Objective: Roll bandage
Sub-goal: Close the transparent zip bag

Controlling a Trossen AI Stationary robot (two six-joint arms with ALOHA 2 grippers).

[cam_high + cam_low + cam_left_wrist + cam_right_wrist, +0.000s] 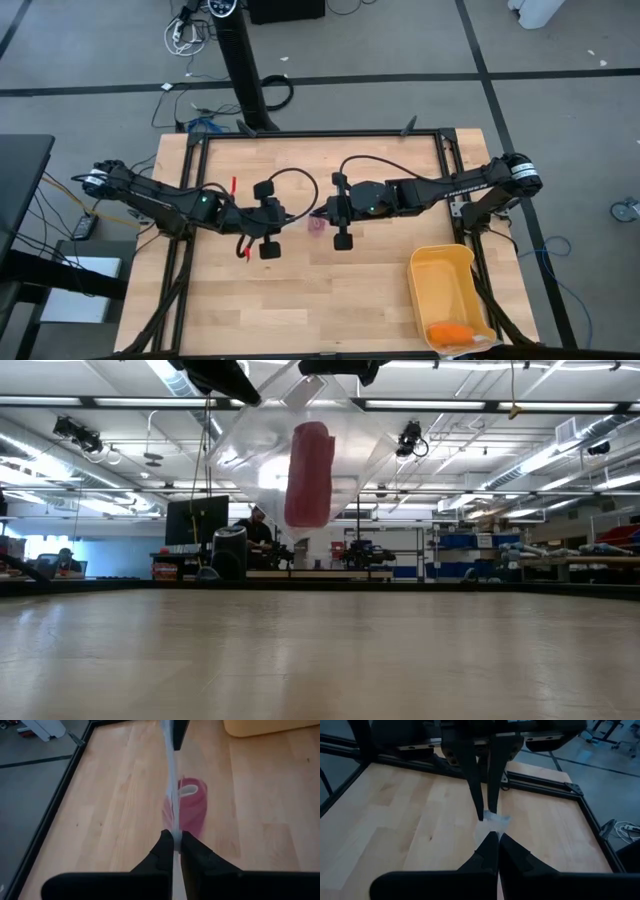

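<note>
Bandage [309, 475]: rolled into a pink cylinder, inside a clear plastic bag [245, 445] that hangs above the table [330, 300], not touching it. In the low view the roll's long axis runs near vertical, 12 to 6 o'clock, top leaning slightly toward 1. In the left wrist view the roll [192, 802] shows end-on, with a pale inner edge at its open end, seen through the bag film.

Position: high view puts the bandage [317, 226] near the table's centre, in the gap between the two arms' fingers.

Left gripper [270, 216]: at 9 o'clock of the bandage, just beside it. Its own wrist view shows the two dark fingers [162, 847] pressed together on a thin sheet of bag film that stands edge-on between them and runs up to the opposite gripper.

Right gripper [341, 212]: at 3 o'clock of the bandage, just beside it. In its wrist view the fingers [492, 847] meet at the tips, pinching crumpled clear film; the left arm's fingers come down on the same bunch of film from the far side.

Neither gripper touches the bandage itself; both grip only the bag.

Yellow bin [445, 290]: at about 4 o'clock of the bandage, well apart, near the table edge, with an orange object [450, 331] lying in it.
</note>
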